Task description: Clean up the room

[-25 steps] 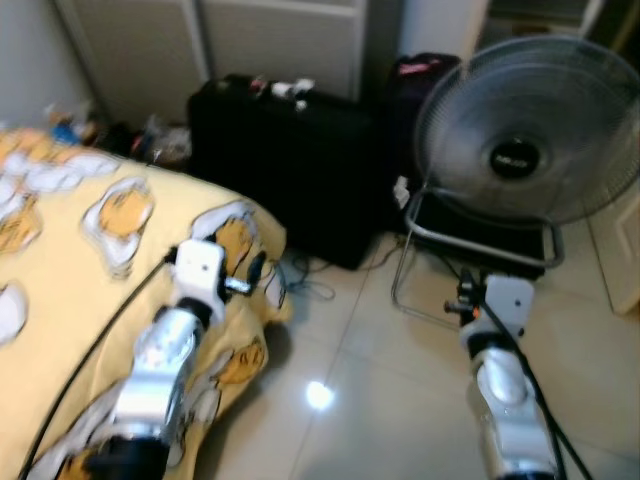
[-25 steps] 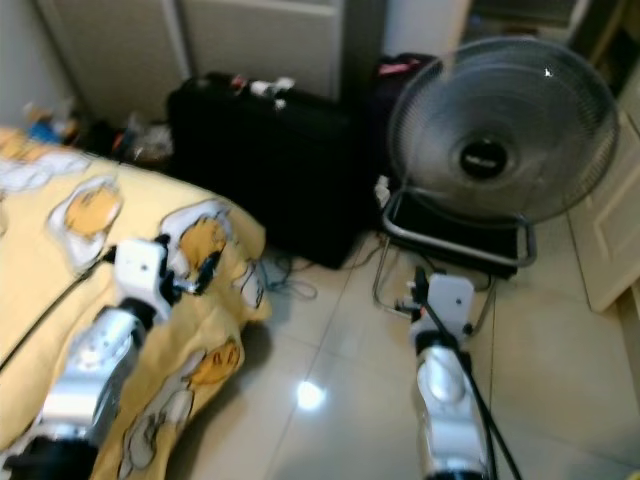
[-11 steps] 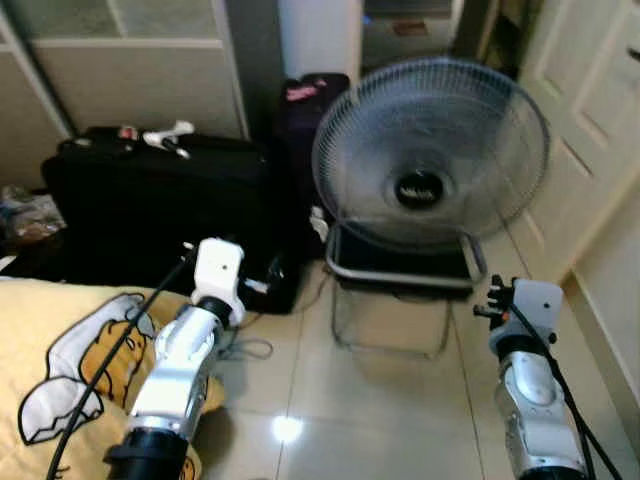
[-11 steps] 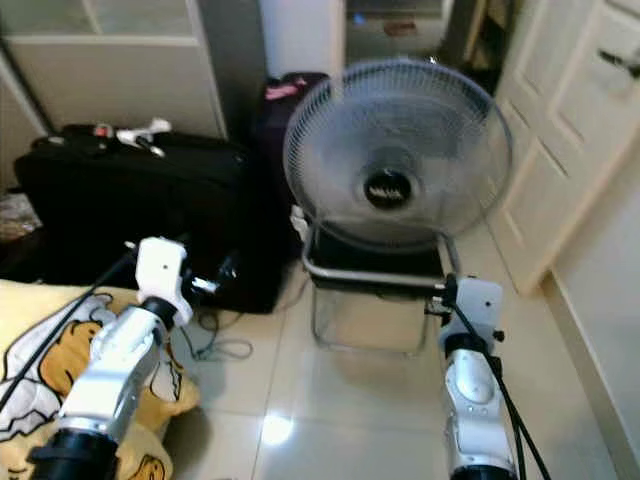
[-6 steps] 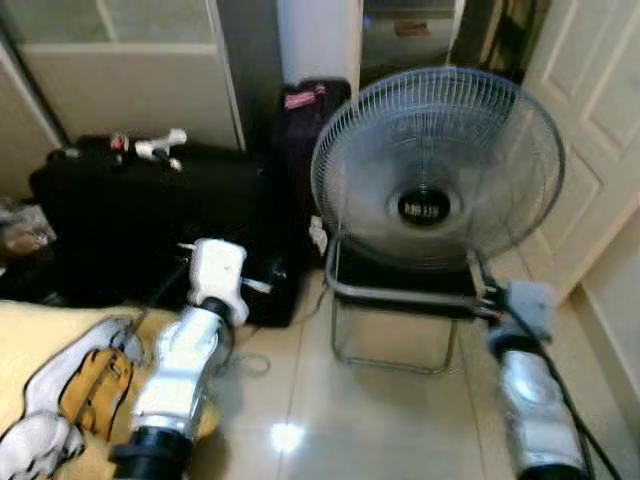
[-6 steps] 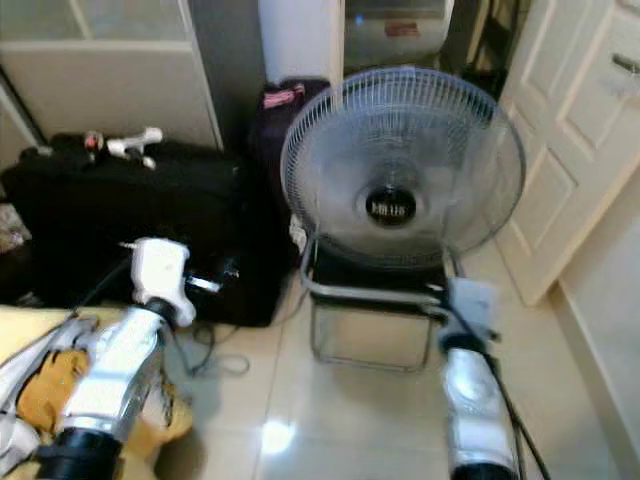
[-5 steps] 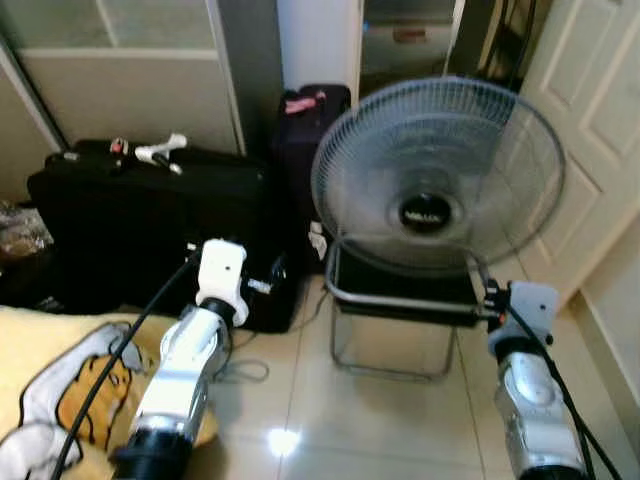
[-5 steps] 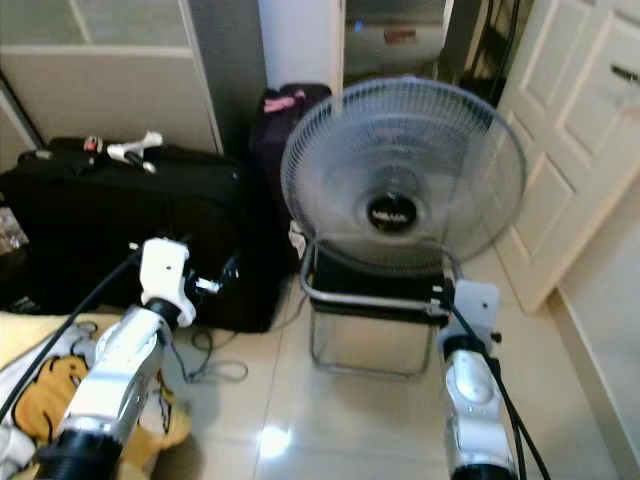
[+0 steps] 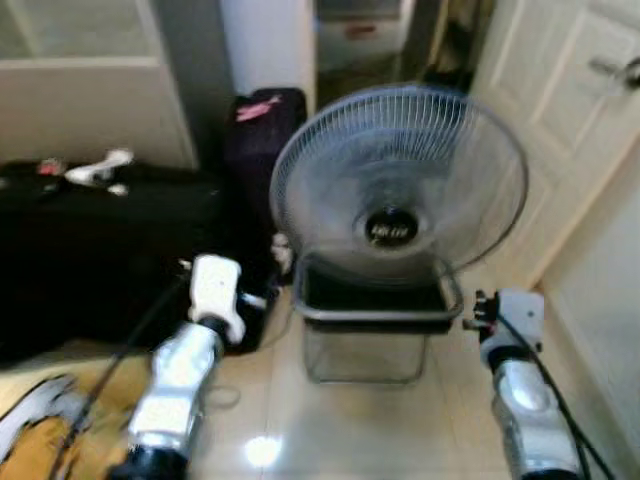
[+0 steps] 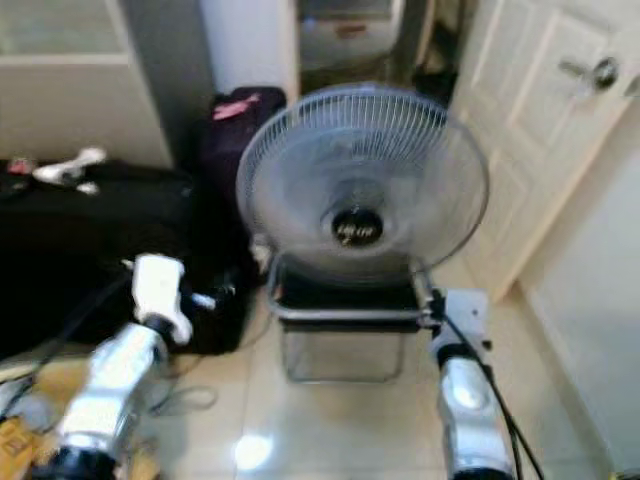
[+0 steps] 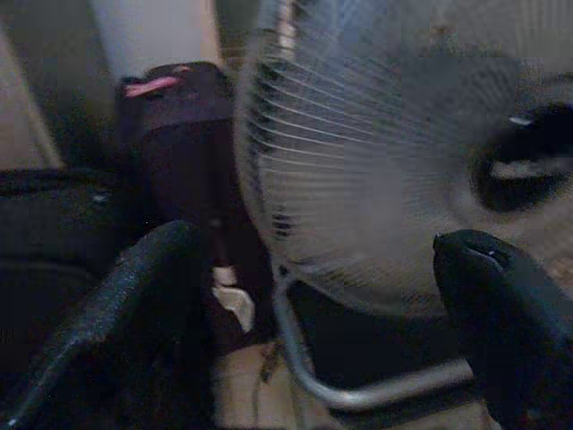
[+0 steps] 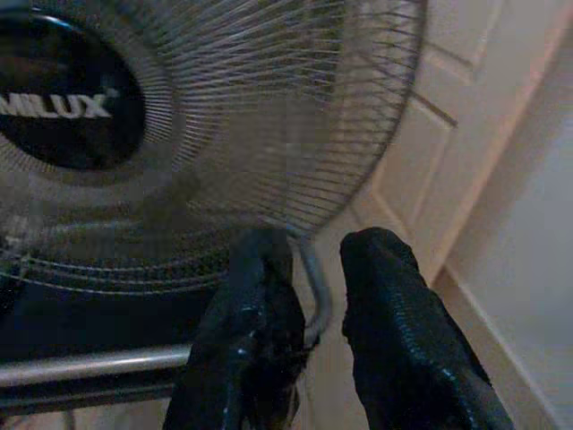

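One fan: a big round grey wire fan (image 9: 398, 183) with a black middle stands on a grey metal tube frame (image 9: 378, 318) on the shiny pale tile floor (image 9: 345, 425), between the two arms.
Two grippers: both are held up in front of the fan.
Left gripper (image 11: 322, 296): its two black fingers are wide apart and hold nothing.
Right gripper (image 12: 318, 269): fingers close together with a thin gap, nothing between them, near the frame's bend.
Two bags: a wide black suitcase (image 9: 90, 250) left of the fan; a dark bag with a pink tag (image 9: 262, 135) behind.
One door: white panelled door (image 9: 560, 110), on the right.
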Robot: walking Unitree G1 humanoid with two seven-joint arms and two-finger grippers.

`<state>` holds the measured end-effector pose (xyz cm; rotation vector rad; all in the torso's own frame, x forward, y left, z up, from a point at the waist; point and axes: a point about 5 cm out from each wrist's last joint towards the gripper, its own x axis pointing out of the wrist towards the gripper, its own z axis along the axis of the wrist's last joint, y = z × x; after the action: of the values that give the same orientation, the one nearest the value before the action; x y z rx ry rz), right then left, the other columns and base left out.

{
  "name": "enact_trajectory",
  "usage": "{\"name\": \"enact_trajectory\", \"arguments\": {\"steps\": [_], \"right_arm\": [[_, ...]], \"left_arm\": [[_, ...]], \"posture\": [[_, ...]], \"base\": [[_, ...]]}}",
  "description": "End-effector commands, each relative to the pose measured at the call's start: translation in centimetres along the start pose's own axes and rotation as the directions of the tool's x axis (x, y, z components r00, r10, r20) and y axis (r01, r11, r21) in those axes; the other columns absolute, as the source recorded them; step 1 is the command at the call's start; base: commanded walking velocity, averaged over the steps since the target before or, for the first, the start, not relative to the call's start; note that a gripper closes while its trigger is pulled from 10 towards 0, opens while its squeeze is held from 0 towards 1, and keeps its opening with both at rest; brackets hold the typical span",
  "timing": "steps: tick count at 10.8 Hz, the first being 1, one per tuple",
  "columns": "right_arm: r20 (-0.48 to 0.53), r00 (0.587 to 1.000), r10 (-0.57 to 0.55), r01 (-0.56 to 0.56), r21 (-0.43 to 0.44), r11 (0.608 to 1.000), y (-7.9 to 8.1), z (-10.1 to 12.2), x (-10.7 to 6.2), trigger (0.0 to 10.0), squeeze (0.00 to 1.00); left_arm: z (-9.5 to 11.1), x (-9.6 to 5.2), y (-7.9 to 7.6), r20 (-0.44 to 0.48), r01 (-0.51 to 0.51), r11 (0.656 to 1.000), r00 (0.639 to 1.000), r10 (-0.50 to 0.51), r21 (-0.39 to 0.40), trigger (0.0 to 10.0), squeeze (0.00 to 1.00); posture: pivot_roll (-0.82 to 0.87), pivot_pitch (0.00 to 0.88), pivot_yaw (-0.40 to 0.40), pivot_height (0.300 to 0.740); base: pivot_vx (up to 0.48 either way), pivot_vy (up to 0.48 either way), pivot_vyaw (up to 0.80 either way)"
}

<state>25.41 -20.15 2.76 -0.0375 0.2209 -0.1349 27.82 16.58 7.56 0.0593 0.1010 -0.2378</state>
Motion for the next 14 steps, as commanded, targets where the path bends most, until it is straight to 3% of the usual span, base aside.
{"name": "enact_trajectory", "arguments": {"steps": [1, 2, 5, 6, 8, 9, 10, 12, 14], "right_arm": [[-0.017, 0.995, 0.097, -0.097, 0.001, 0.995, 2.1, -0.2, 0.3, 10.0, 0.00], [-0.058, 0.987, 0.151, -0.151, -0.008, 0.988, 3.1, -1.2, 0.1, 10.0, 0.00], [-0.138, 0.961, 0.238, -0.241, -0.005, 0.970, 3.1, -3.0, -0.5, 10.0, 0.00], [-0.274, 0.931, 0.241, -0.257, -0.023, 0.966, 2.9, -5.2, -0.9, 10.0, 0.00], [-0.511, 0.843, 0.168, -0.199, -0.006, 0.980, 2.8, -9.0, -2.0, 10.0, 0.00], [-0.615, 0.776, 0.138, -0.184, -0.010, 0.983, 3.0, -10.9, -3.5, 10.0, 0.00], [-0.667, 0.733, 0.131, -0.166, 0.011, 0.986, 3.0, -12.1, -4.5, 10.0, 0.00], [-0.780, 0.619, 0.086, -0.114, 0.018, 0.993, 3.0, -14.7, -7.7, 10.0, 0.00], [-0.814, 0.574, 0.091, -0.149, 0.006, 0.989, 3.3, -15.7, -9.3, 10.0, 0.00]], "left_arm": [[-0.7, -0.4, 1.3, -0.031, -0.043, 0.999, 0.999, 0.042, -0.006, 10.0, 0.00], [-1.4, -0.9, 1.5, -0.059, -0.062, 0.998, 0.996, 0.060, -0.019, 10.0, 0.00], [-3.6, -2.8, 1.1, -0.170, 0.007, 1.000, 0.985, -0.005, 0.014, 10.0, 0.00], [-5.6, -3.0, 1.2, -0.258, 0.054, 0.998, 0.965, -0.050, 0.010, 10.0, 0.00], [-10.5, -3.6, 0.5, -0.497, 0.119, 0.993, 0.860, -0.112, -0.018, 10.0, 0.00], [-13.2, -5.2, -1.1, -0.616, 0.170, 0.984, 0.769, -0.171, -0.062, 10.0, 0.00], [-14.7, -6.6, -1.9, -0.671, 0.161, 0.983, 0.719, -0.182, -0.094, 10.0, 0.00], [-17.8, -11.0, -3.9, -0.772, 0.201, 0.967, 0.587, -0.245, -0.155, 10.0, 0.00], [-18.3, -12.1, -4.1, -0.780, 0.150, 0.971, 0.578, -0.240, -0.188, 10.0, 0.00]], "posture": [[-0.02, 0.000, 0.004, 0.740], [0.00, 0.000, 0.010, 0.740], [0.03, 0.000, 0.001, 0.740], [0.06, 0.000, -0.017, 0.740], [0.06, 0.000, -0.008, 0.740], [0.06, 0.019, -0.002, 0.740], [0.06, 0.042, 0.003, 0.740], [0.07, 0.094, 0.010, 0.740], [0.07, 0.114, 0.007, 0.740]], "base": [[0.334, 0.000, 0.00], [0.315, 0.000, 0.00], [0.096, 0.000, 0.00], [0.000, 0.000, 0.00], [0.000, 0.000, 0.00], [0.000, 0.000, 0.00], [0.000, 0.000, 0.00], [0.000, 0.000, 0.00], [0.000, 0.000, 0.00]]}}
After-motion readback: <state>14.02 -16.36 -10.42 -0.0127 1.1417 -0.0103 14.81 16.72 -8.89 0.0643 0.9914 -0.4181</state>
